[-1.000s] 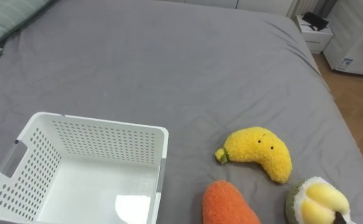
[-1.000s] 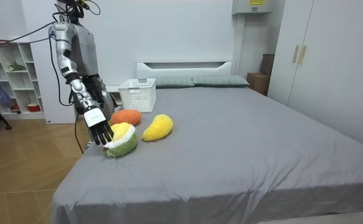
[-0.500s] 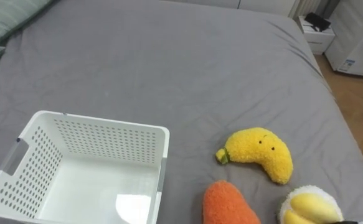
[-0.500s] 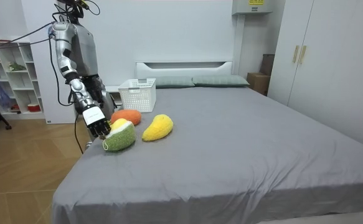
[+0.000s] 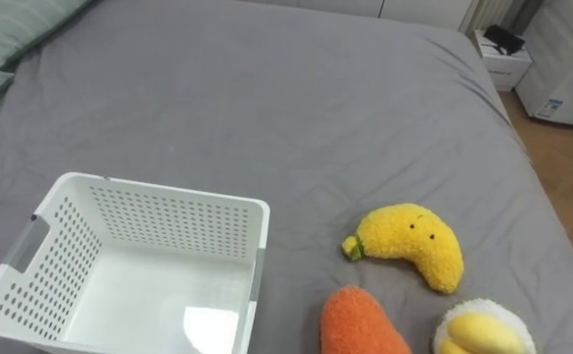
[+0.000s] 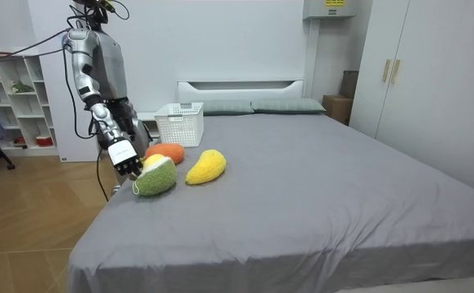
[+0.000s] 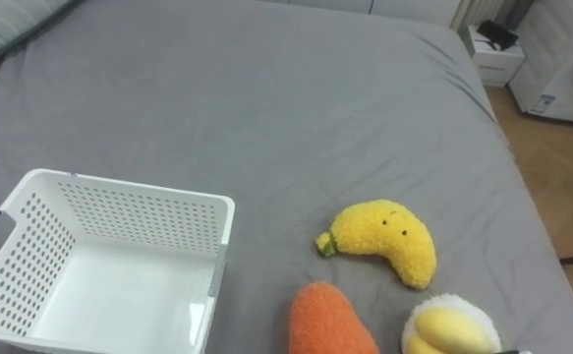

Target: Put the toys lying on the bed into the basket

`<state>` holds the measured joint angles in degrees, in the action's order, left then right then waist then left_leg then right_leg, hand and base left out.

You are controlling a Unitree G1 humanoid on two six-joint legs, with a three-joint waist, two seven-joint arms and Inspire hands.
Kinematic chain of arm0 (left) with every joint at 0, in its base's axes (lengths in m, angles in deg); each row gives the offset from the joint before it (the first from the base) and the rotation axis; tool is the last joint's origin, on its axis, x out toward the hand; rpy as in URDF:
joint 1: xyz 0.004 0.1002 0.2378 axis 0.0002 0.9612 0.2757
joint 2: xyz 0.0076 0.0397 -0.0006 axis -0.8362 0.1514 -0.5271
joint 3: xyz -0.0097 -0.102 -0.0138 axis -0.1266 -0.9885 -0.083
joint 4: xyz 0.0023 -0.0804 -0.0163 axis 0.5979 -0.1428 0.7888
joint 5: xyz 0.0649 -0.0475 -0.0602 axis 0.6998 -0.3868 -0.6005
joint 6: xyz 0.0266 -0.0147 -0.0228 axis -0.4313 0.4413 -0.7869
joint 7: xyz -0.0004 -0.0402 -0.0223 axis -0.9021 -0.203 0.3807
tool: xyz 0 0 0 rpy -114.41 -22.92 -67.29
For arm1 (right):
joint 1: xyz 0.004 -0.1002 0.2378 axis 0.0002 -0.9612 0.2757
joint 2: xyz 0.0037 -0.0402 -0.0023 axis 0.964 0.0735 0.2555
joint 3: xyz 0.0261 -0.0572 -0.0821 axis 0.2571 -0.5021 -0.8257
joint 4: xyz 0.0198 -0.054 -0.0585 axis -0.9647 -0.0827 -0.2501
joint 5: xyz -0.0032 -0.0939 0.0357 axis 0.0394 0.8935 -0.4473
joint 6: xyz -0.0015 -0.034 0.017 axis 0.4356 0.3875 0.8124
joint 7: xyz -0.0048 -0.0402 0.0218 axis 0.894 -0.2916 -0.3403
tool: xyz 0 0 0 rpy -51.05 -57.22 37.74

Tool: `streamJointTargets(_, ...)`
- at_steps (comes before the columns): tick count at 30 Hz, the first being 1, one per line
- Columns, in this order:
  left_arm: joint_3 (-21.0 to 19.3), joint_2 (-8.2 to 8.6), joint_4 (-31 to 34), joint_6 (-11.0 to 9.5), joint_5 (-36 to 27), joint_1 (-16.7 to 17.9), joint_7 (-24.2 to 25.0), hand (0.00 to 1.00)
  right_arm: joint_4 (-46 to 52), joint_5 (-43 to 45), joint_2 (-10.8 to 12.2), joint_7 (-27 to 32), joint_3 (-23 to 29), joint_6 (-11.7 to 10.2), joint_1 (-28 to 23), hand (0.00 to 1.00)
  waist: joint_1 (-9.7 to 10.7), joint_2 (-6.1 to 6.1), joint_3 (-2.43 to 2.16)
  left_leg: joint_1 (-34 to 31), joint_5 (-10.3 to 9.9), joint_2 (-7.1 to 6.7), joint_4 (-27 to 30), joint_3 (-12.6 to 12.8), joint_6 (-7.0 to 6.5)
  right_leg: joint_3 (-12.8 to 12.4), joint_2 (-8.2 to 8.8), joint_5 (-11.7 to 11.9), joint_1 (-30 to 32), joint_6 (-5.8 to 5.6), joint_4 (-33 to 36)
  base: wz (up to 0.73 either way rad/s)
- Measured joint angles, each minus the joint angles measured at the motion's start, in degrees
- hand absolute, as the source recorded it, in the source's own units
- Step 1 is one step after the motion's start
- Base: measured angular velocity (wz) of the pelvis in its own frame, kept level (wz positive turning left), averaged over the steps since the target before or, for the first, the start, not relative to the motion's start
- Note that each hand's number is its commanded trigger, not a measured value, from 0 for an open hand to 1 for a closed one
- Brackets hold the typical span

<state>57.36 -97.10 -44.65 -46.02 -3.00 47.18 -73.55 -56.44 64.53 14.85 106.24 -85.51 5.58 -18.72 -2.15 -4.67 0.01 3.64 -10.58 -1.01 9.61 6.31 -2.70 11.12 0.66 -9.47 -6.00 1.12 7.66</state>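
- While the white basket (image 5: 168, 224) on the grey bed (image 5: 266, 88) looks empty as far as its inside shows, all three toys lie on the sheet to the robot's right of it. A yellow banana plush (image 5: 412, 246) is well apart from the basket, and an orange plush (image 5: 360, 324) is near the basket's right wall. A green-and-yellow plush (image 5: 483, 332) is farthest from the basket, by the mattress edge.
- Step in hand looks like the very first pick. The right hand (image 6: 123, 156) is down against the green-and-yellow plush, on the side facing away from the basket, and the plush looks tipped up on its edge.
- Honestly can't tell the hand's state. Its fingers are tucked against the plush in the room view, so whether they've curled round it or just rest on it is unclear.
- Next move, probably: get a firm hold, lift, carry it across to the basket and let go over the opening. It'll need enough height to clear the orange plush and the basket's wall.
- Hard to read: the orange and green-and-yellow plush are cut off at the bottom of the eye views, and so is the basket's near side.
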Motion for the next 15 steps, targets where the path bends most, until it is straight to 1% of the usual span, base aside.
streamJointTargets(2, -0.9, 0.01, 0.0, -0.6, 1.5, 0.0, 0.0, 0.00, 0.3, -0.4, 0.0, -0.2, 2.5, -0.1, 0.0, 1.00, 0.0, 0.18, -0.03, 0.0, 0.0, 0.00, -0.1, 0.0, 0.00, -0.3, -0.05, 0.0, 0.1, 0.01, 0.0, 0.00)
streamJointTargets(5, -2.2, -0.20, 0.0, -1.1, 1.5, -0.6, -0.4, 0.00, 1.6, -1.2, -0.3, -0.1, 6.0, -0.2, 0.3, 1.00, 0.2, 0.47, -0.06, 0.1, 0.0, 0.00, -0.1, 0.1, 0.00, -0.3, -0.07, 0.0, 0.0, 0.02, 0.0, 0.00)
streamJointTargets(6, -2.2, -0.23, 0.0, -1.2, 1.4, -0.6, -0.5, 0.00, 2.2, -1.8, -0.4, -0.1, 6.5, -0.2, 0.2, 1.00, 0.2, 0.40, -0.02, 0.1, 0.0, 0.01, -0.1, 0.2, 0.00, -0.3, -0.07, 0.0, 0.1, 0.02, 0.0, -0.05)
streamJointTargets(8, -2.1, -0.24, 0.1, -1.9, 1.3, -0.7, -0.8, 0.00, 5.3, -2.0, -0.6, -0.1, 6.7, -0.2, 0.3, 1.00, 0.3, 0.45, -0.04, 0.1, 0.0, 0.15, -0.2, 0.8, 0.00, -0.8, -0.13, 0.0, 0.3, 0.03, 0.2, -0.12)
streamJointTargets(9, -2.1, -0.24, 0.1, -2.0, 1.4, -0.6, -1.0, 0.00, 7.2, -2.0, -0.6, -0.1, 6.6, -0.6, 0.3, 1.00, 0.3, 0.39, 0.01, 0.1, 0.0, 0.21, -0.3, 1.1, 0.00, -1.0, -0.15, 0.0, 0.5, 0.03, 0.3, -0.12)
streamJointTargets(11, -2.1, -0.29, 0.3, -2.1, 1.4, -0.6, -1.0, 0.00, 11.5, -2.0, -0.6, -0.6, 6.6, -0.7, 0.4, 1.00, 0.3, 0.39, 0.02, 0.0, 0.0, 0.22, -0.5, 1.4, 0.00, -1.4, -0.16, 0.0, 0.9, 0.03, 0.3, -0.09)
streamJointTargets(12, -2.2, -0.29, 0.7, -2.1, 1.4, -0.6, -1.0, 0.00, 12.6, -1.9, -0.6, -0.7, 6.6, -0.7, 0.3, 1.00, 0.3, 0.06, 0.03, 0.0, 0.0, 0.21, -0.6, 1.4, 0.00, -1.4, -0.16, 0.0, 1.0, 0.03, 0.4, -0.08)
streamJointTargets(13, -2.2, -0.28, 1.7, -2.2, 1.3, -0.4, -1.0, 0.00, 15.5, -1.8, -0.6, -1.2, 6.6, -0.6, 0.3, 1.00, 0.3, 0.37, -0.03, 0.1, 0.1, 0.20, -1.0, 1.6, 0.02, -1.7, -0.18, 0.0, 1.2, 0.03, 0.4, -0.06)
streamJointTargets(14, -2.2, -0.30, 2.5, -2.2, 1.3, -0.3, -1.0, 0.00, 18.4, -1.8, -0.6, -1.3, 6.5, -0.7, 0.3, 1.00, 0.3, -0.07, 0.24, 0.1, 0.1, 0.19, -1.0, 1.6, 0.02, -1.7, -0.19, 0.0, 1.3, 0.03, 0.4, -0.05)
streamJointTargets(15, -2.2, -0.30, 2.8, -2.2, 1.3, -0.3, -1.0, 0.00, 19.7, -1.9, -0.6, -1.3, 6.5, -0.7, 0.3, 1.00, 0.2, 0.21, 0.12, 0.1, 0.1, 0.20, -1.1, 1.7, 0.03, -1.8, -0.20, 0.0, 1.3, 0.03, 0.4, 0.00)
